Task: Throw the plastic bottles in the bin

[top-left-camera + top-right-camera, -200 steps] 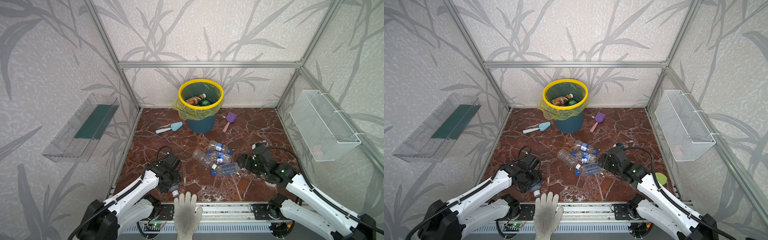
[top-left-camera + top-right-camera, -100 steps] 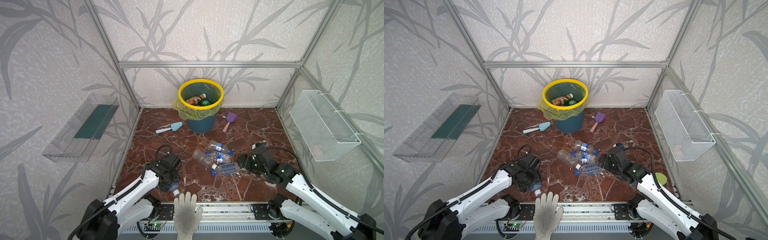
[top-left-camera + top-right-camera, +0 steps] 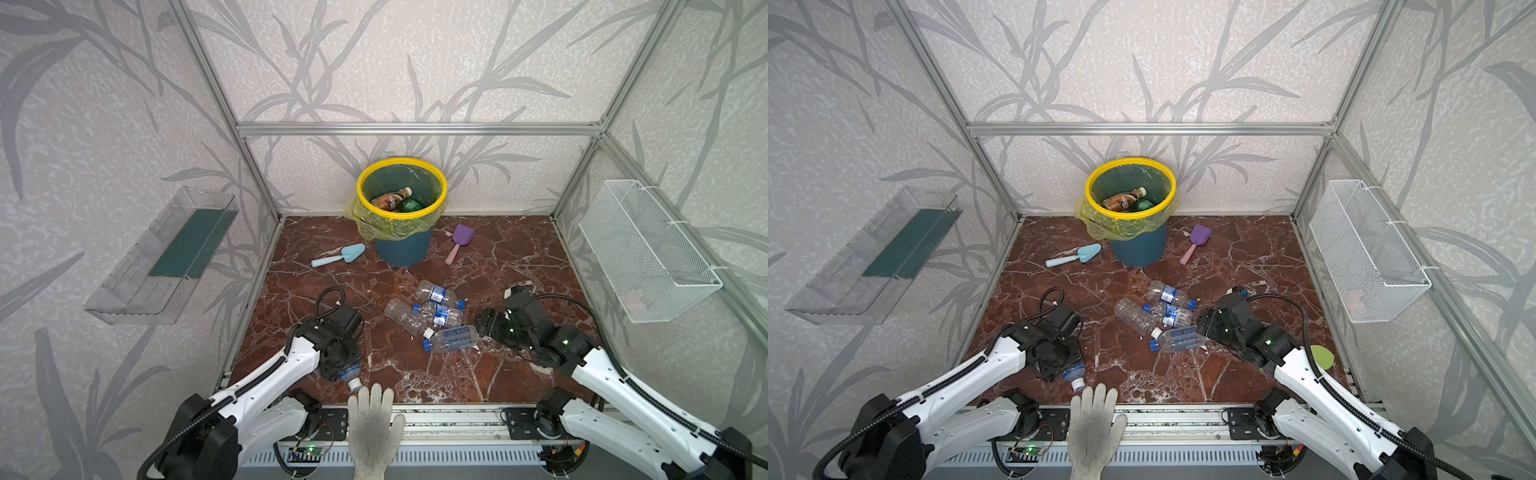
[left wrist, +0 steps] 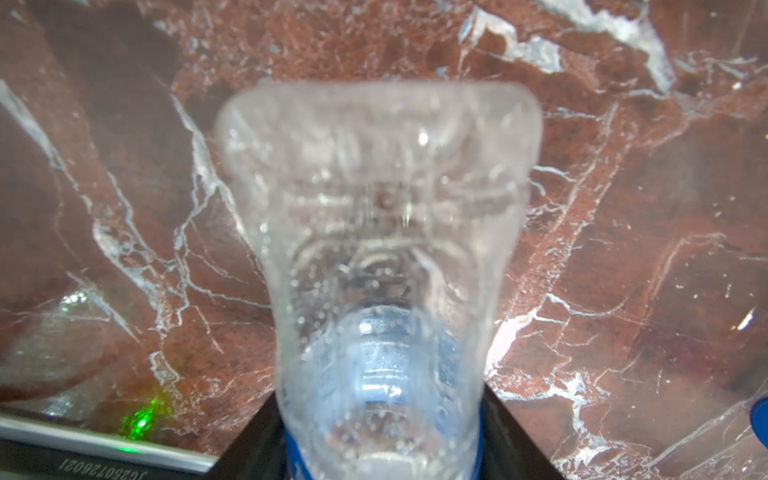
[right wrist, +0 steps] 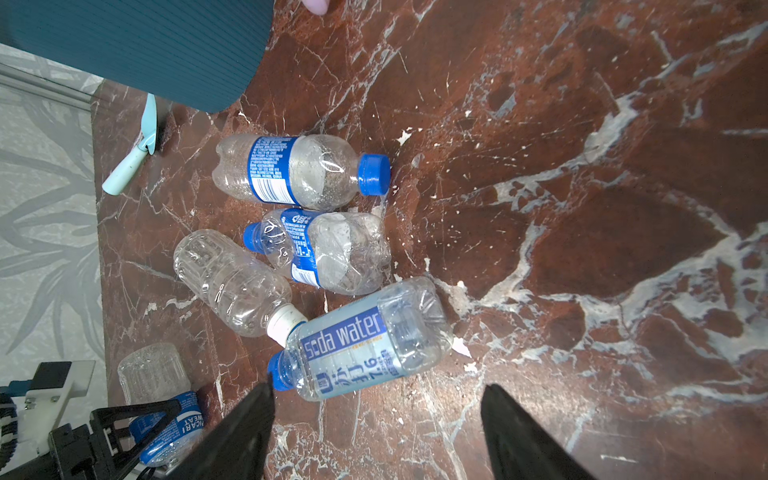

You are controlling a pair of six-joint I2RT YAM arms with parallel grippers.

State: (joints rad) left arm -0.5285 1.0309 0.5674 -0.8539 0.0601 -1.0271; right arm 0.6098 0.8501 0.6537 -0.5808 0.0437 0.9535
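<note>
My left gripper point(image 4: 380, 436) is shut on a clear, blue-labelled plastic bottle point(image 4: 378, 249) low over the floor's front left; in a top view its white cap point(image 3: 354, 384) pokes out beneath the wrist. Several more plastic bottles lie mid-floor, among them a soda water bottle point(image 5: 365, 340) nearest my right gripper point(image 5: 378, 388). That gripper is open and empty, its tips just short of the bottle, also seen in a top view point(image 3: 1202, 324). The teal bin point(image 3: 403, 251) with a yellow rim stands at the back and holds a brown bottle point(image 3: 388, 199) and a green one point(image 3: 411, 205).
A light-blue shovel point(image 3: 338, 255) and a purple shovel point(image 3: 457, 243) flank the bin. A white-gloved hand point(image 3: 374, 424) rests at the front edge beside the held bottle. A wire basket point(image 3: 648, 253) hangs on the right wall, a clear tray point(image 3: 166, 257) on the left.
My left gripper has closed on the blue-labelled bottle at the front left. The right arm has hardly moved, and the bottles mid-floor lie as before.
</note>
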